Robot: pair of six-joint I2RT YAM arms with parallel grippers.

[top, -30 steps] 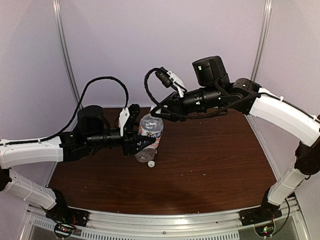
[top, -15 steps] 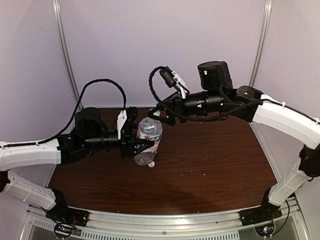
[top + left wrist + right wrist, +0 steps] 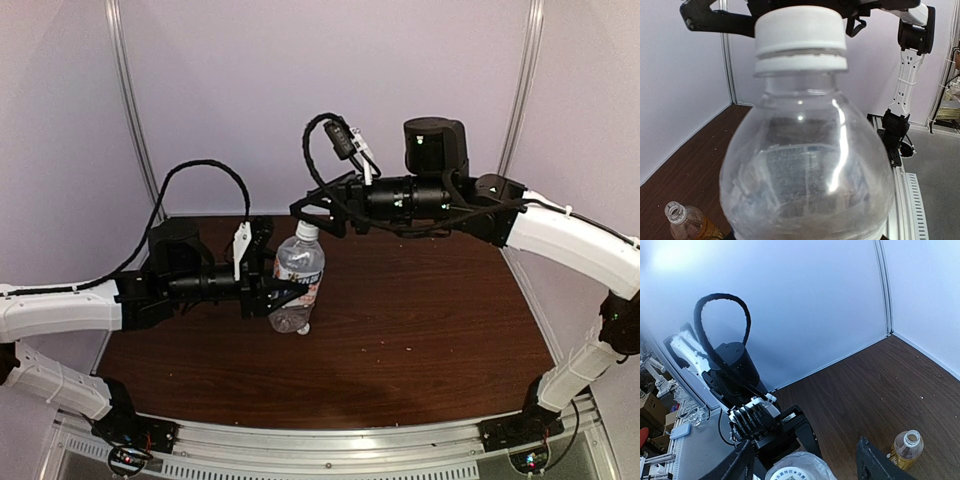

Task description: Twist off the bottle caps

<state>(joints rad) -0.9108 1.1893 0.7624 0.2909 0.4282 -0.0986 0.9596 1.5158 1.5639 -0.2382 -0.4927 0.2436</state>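
Note:
My left gripper [image 3: 287,290] is shut on the belly of the clear bottle [image 3: 298,272] and holds it upright over the table. The bottle fills the left wrist view [image 3: 805,180]. Its white bottle cap [image 3: 308,231] [image 3: 800,30] sits on the neck. My right gripper [image 3: 303,213] hovers just above that cap, open, with its two fingers [image 3: 871,464] apart on either side of the cap top [image 3: 797,475] and not touching it. The amber bottle [image 3: 906,447] [image 3: 684,223] stands on the table with an open neck. A loose white cap [image 3: 303,327] lies by the clear bottle's base.
The brown table [image 3: 420,320] is enclosed by pale walls with a metal post [image 3: 128,110] at the back left. Black cable loops [image 3: 205,165] rise over both wrists.
My right gripper has opened off the clear bottle's cap and pulled up and slightly right, so the cap now shows. The left gripper kept its hold and shifted the bottle a little.

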